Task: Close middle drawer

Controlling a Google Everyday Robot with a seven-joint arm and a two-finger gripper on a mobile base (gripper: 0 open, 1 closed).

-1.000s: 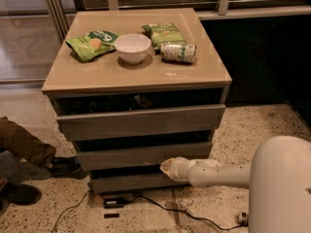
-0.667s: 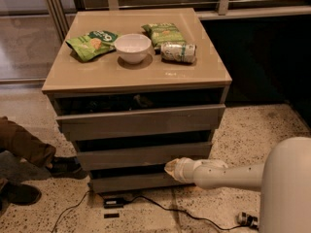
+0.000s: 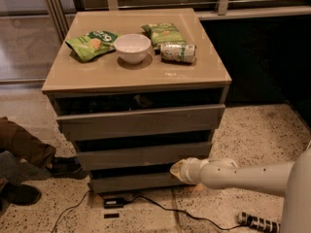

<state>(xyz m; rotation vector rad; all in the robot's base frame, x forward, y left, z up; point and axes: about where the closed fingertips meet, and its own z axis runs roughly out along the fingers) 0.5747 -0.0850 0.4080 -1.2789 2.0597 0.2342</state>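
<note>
The grey cabinet [image 3: 136, 76] has three drawers, each pulled out a little. The middle drawer [image 3: 141, 155] shows its plain grey front, with a dark gap above it; its inside is hidden. My gripper [image 3: 179, 171] is at the end of the white arm [image 3: 243, 176] that comes in from the right. It sits just below the right end of the middle drawer's front, beside the bottom drawer [image 3: 131, 181]. It holds nothing that I can see.
The cabinet top holds a white bowl [image 3: 132, 47], two green snack bags [image 3: 91, 43] and a can [image 3: 178, 52]. The taller top drawer [image 3: 141, 120] juts out most. A person's leg and shoes [image 3: 34, 159] are on the left. A cable and black adapter [image 3: 115, 202] lie on the floor.
The gripper has drifted slightly right and up. The arm's body has shifted right. The drawers look unchanged.
</note>
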